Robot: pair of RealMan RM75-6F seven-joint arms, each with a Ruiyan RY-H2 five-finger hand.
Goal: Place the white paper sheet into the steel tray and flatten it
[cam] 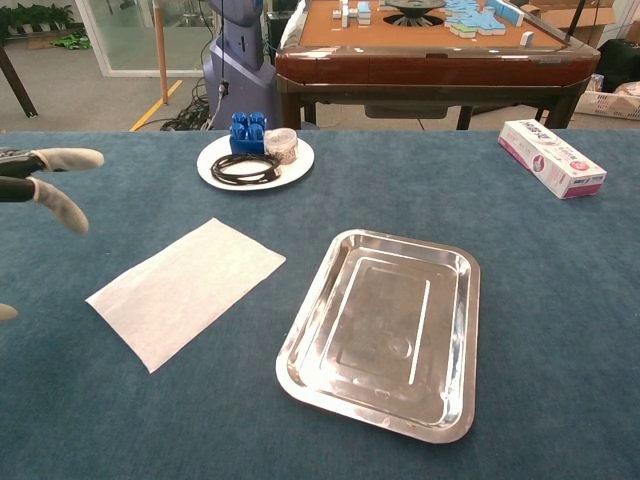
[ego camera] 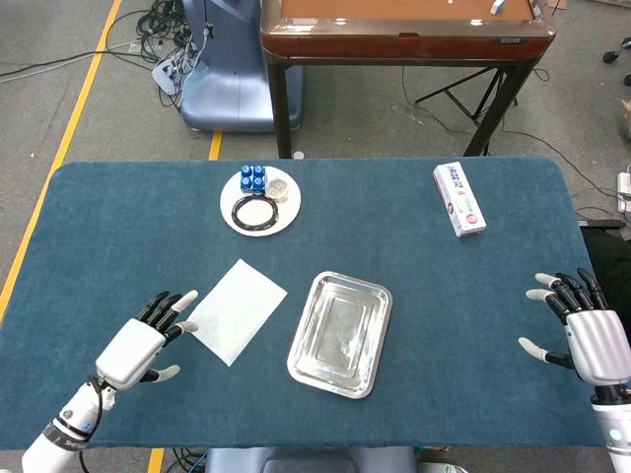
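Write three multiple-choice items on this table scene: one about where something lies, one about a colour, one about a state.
1. Where does the paper sheet lie?
A. Inside the tray
B. On the table cloth, left of the tray
C. On the round plate

2. What colour is the cloth on the table?
A. Dark blue
B. Red
C. Yellow

3. What is the left hand doing?
A. Gripping the tray
B. Pinching the paper sheet
C. Holding nothing, fingers spread near the sheet

Answers:
1. B: the sheet lies flat on the cloth beside the steel tray, which has nothing in it.
2. A: the cloth is dark blue across the whole table.
3. C: the head view shows its fingers apart at the sheet's edge, with no grip on it.
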